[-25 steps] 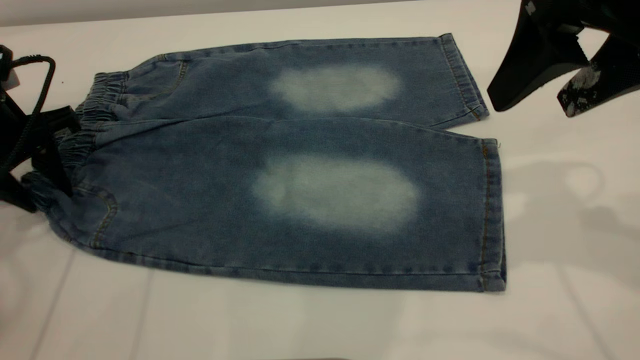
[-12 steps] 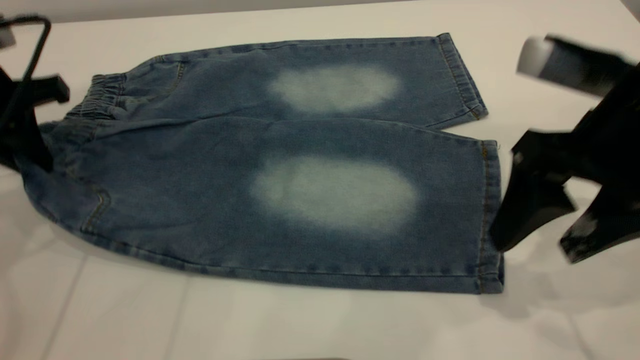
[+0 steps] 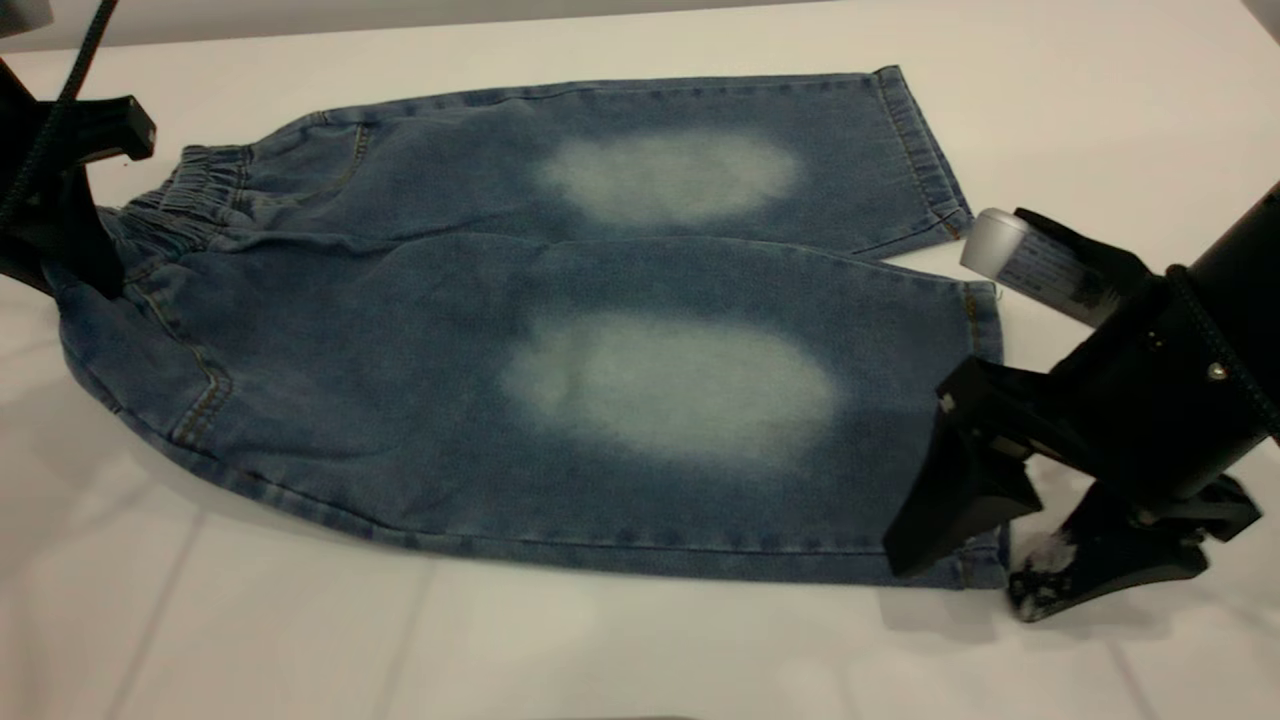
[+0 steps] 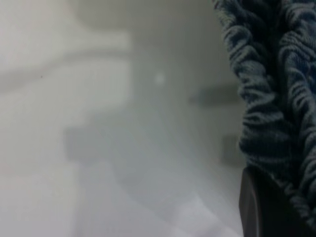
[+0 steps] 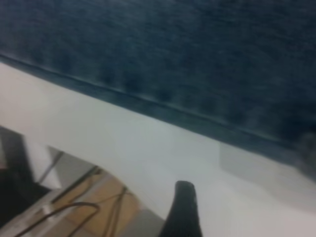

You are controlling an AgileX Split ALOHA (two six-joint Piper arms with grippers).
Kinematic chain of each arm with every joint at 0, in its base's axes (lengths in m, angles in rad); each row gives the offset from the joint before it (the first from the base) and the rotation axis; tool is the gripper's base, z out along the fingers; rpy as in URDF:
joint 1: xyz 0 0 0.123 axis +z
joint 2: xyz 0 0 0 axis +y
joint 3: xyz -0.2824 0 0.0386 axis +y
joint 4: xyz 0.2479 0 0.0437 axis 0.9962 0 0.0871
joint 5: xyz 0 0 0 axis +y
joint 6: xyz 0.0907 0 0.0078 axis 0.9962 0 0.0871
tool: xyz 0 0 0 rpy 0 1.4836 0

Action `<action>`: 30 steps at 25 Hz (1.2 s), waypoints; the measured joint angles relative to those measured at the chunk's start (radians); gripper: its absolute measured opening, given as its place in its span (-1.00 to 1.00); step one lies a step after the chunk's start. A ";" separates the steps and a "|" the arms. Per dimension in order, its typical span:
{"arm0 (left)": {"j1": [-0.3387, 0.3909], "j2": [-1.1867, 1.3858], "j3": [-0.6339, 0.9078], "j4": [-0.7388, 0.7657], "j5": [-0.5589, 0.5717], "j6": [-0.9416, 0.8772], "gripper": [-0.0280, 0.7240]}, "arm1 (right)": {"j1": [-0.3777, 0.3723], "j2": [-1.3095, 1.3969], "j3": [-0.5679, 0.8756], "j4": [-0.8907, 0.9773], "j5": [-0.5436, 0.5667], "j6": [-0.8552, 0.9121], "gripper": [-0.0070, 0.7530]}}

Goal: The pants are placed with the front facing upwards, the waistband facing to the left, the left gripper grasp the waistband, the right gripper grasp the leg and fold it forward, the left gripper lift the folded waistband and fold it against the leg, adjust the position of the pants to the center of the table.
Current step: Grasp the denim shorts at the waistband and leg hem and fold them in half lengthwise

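The pants (image 3: 600, 300), blue denim with two pale oval patches, lie front up on the white table (image 3: 600, 640), waistband (image 3: 190, 190) to the left. My left gripper (image 3: 85, 265) sits at the near end of the waistband and is shut on it, holding that corner slightly raised. In the left wrist view the ruched waistband (image 4: 276, 98) lies against one black finger (image 4: 259, 207). My right gripper (image 3: 965, 580) is open at the near leg (image 3: 700, 470), straddling its hem corner: one finger over the denim, the other on the table beyond it.
The far leg (image 3: 680, 170) lies flat beside the near one, its hem (image 3: 930, 150) at the right. The right wrist view shows the near table edge (image 5: 123, 197) and, past it, cables (image 5: 89, 207) on the floor. Bare tabletop runs along the front.
My right gripper swung down from the far right corner to the near leg's hem corner. My left gripper drew the waistband leftward, and its near corner now stands a little higher.
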 joint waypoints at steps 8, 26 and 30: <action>-0.002 0.000 0.001 0.000 0.004 0.000 -0.68 | 0.000 0.016 -0.013 0.214 -0.005 -0.190 0.42; -0.003 0.000 0.003 0.001 0.091 0.012 -0.68 | -0.018 -0.045 -0.016 0.163 0.044 -0.231 -0.92; -0.003 -0.013 0.041 0.001 0.140 0.042 -0.68 | -0.060 -0.170 -0.016 -0.078 0.084 -0.037 -0.92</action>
